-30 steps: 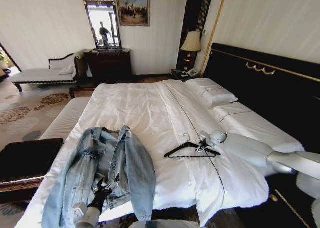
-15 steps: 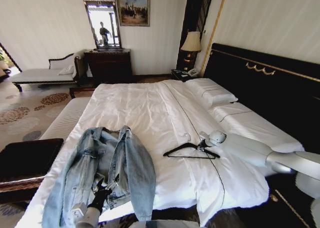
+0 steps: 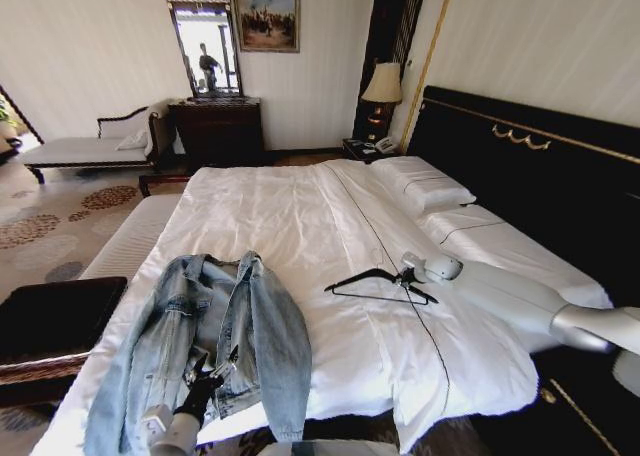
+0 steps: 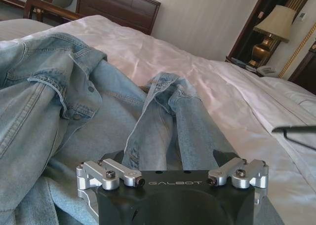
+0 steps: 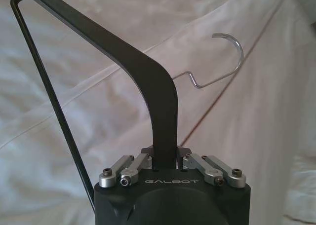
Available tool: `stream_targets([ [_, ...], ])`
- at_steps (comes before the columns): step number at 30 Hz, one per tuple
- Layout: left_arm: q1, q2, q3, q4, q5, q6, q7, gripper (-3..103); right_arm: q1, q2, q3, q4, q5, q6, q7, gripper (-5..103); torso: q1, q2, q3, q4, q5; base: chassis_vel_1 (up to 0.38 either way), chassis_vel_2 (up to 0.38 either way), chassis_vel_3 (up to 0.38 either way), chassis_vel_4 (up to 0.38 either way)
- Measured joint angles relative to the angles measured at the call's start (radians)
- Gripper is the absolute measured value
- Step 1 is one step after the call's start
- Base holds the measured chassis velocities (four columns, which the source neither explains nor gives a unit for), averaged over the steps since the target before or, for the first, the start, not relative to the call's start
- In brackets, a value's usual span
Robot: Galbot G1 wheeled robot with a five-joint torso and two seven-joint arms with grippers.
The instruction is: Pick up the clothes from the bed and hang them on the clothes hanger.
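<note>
Head view: my right gripper [image 3: 405, 276] is clamped on the clothes hanger [image 3: 378, 282], its bar crosswise; denim jacket [image 3: 215, 341] lies leftward on the bed [image 3: 290, 206], under my left gripper [image 3: 207, 373], which is wide open.

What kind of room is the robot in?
Most likely a hotel bedroom: a big white-sheeted double bed with a tall black headboard, a bedside lamp, and a framed painting on the wall.

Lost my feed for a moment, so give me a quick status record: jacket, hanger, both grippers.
jacket: spread on the bed, near its foot
hanger: lifted off the sheet, hook free
right gripper: shut on the hanger's arm
left gripper: low at the jacket, open over denim
hung: not yet
</note>
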Motion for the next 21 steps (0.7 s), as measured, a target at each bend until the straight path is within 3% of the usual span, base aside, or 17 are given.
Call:
stream_targets([
  [2, 0.002, -0.001, -0.001, -0.007, -0.003, 0.0, -0.001, 100, -0.065, -0.003, 0.112, 0.03, -0.002, 0.013, 0.06, 21, 0.0, 0.0, 0.0, 0.0, 0.0005, 0.0, 0.0, 0.0, 0.0],
  [3, 0.002, -0.001, -0.001, -0.007, -0.003, 0.0, -0.001, 100, -0.065, -0.003, 0.112, 0.03, -0.002, 0.013, 0.06, 21, 0.0, 0.0, 0.0, 0.0, 0.0005, 0.0, 0.0, 0.0, 0.0],
  [6, 0.013, -0.006, -0.004, -0.023, -0.002, 0.0, -0.002, 100, -0.207, -0.038, 0.307, 0.13, -0.04, 0.052, 0.141, 21, 0.0, 0.0, 0.0, 0.0003, -0.0001, 0.0, 0.0, 0.0, 0.0],
  [8, 0.015, -0.007, -0.004, -0.026, -0.001, 0.0, -0.002, 100, -0.244, -0.047, 0.341, 0.15, -0.058, 0.064, 0.151, 21, 0.0, 0.0, 0.0, 0.0001, -0.0001, 0.0, 0.0, 0.0, 0.0],
  [12, 0.031, -0.017, -0.004, -0.047, 0.017, 0.0, -0.004, 100, -0.464, -0.075, 0.524, 0.265, -0.208, 0.121, 0.203, 21, 0.0, 0.0, 0.0, -0.0005, 0.0008, 0.0, 0.0, 0.0, 0.0],
  [17, 0.039, -0.022, -0.003, -0.059, 0.028, 0.001, -0.005, 100, -0.582, -0.069, 0.633, 0.328, -0.356, 0.176, 0.277, 21, 0.0, 0.0, 0.0, 0.0001, 0.0003, 0.0, 0.0, 0.0, 0.0],
  [21, 0.043, -0.023, -0.007, -0.069, 0.03, 0.001, -0.005, 100, -0.655, -0.051, 0.684, 0.357, -0.415, 0.194, 0.312, 21, 0.0, 0.0, 0.0, 0.0003, 0.0003, 0.0, 0.0, 0.0, 0.0],
])
